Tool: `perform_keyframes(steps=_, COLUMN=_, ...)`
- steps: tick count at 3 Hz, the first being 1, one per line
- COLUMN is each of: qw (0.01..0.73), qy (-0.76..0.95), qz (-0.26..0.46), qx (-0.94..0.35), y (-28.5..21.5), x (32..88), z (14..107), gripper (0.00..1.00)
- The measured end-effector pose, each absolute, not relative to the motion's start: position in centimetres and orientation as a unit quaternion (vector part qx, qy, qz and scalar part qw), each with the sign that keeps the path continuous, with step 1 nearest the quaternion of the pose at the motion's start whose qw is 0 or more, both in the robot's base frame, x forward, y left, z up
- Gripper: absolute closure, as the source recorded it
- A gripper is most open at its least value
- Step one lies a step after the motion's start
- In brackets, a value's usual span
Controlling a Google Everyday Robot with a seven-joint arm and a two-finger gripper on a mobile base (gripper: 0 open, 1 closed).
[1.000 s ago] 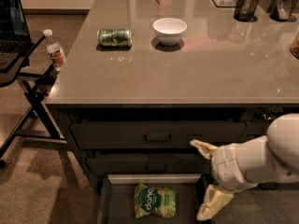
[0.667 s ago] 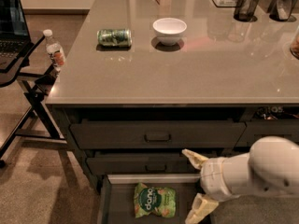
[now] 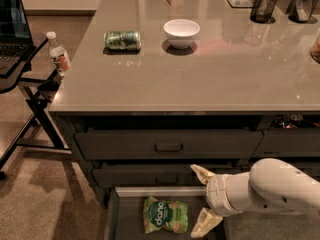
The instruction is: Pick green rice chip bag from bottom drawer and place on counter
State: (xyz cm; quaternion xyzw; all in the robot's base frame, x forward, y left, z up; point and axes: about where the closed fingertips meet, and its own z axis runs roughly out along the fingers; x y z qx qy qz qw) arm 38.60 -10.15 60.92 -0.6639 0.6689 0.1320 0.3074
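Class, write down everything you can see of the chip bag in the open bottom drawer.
The bag is light green and crinkly, like thin foil or plastic, with a dark green circle bearing white lettering and pictured tan chips beside it. It lies flat, face up, on the dark floor of the open bottom drawer, its print turned sideways. Only the drawer floor appears to touch it. The gripper is just to its right, jaws open, not yet holding it.

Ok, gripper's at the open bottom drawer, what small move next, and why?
Probably ease the gripper left and a little lower. Its fingers are open and hold nothing, and the green rice chip bag lies in the bottom drawer just left of the lower finger, not yet between the two.
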Motion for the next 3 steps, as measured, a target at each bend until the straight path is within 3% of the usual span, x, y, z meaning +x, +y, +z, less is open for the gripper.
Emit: perform_keyframes(steps=3, qw=0.357, qy=0.636, qz=0.195, qx=-0.656, y=-6.6, x=42.7, z=50.0, gripper=0.00)
